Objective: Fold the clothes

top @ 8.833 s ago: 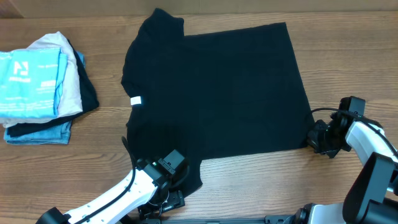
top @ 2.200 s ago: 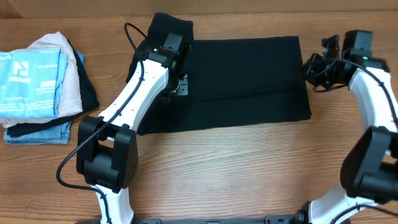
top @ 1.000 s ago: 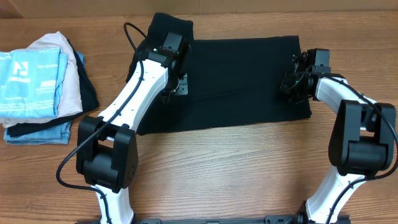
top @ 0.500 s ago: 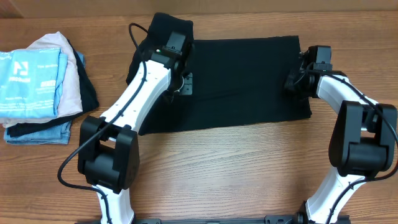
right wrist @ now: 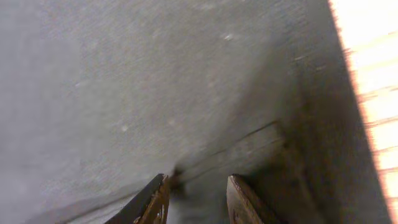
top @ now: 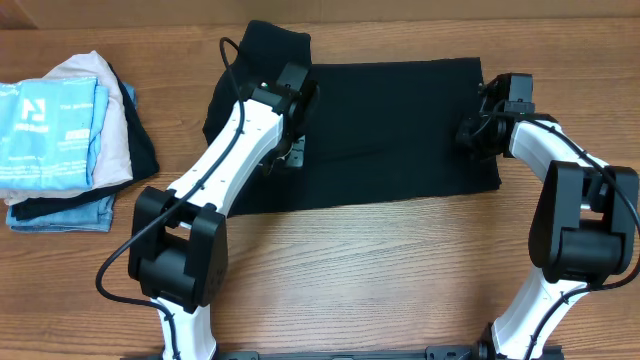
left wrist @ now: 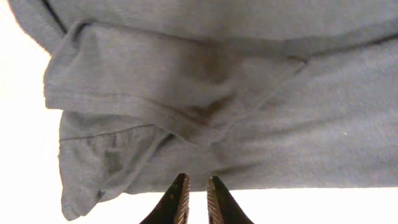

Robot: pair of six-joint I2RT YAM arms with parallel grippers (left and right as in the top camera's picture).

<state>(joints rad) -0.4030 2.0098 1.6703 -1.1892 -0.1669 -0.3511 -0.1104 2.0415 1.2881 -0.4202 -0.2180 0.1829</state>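
Note:
The black T-shirt [top: 390, 130] lies folded into a wide band across the back of the table, one sleeve [top: 270, 45] sticking out at its top left. My left gripper [top: 293, 152] hovers over the shirt's left part. In the left wrist view its jaws [left wrist: 198, 178] are all but closed with nothing between them, just short of a bunched sleeve fold [left wrist: 168, 93]. My right gripper [top: 468, 135] rests on the shirt's right edge. In the right wrist view it [right wrist: 198, 179] stands open over the cloth [right wrist: 155, 81], a small crease by its left finger [right wrist: 158, 196].
A stack of folded garments sits at the far left: a light blue one with white print [top: 50, 125] on top, a pale pink one [top: 118, 140] under it. Bare wooden table [top: 380, 270] runs in front of the shirt.
My right gripper has opened and moved well toward the back of the table and slightly left. The left gripper has moved far toward the back of the table and all but closed.

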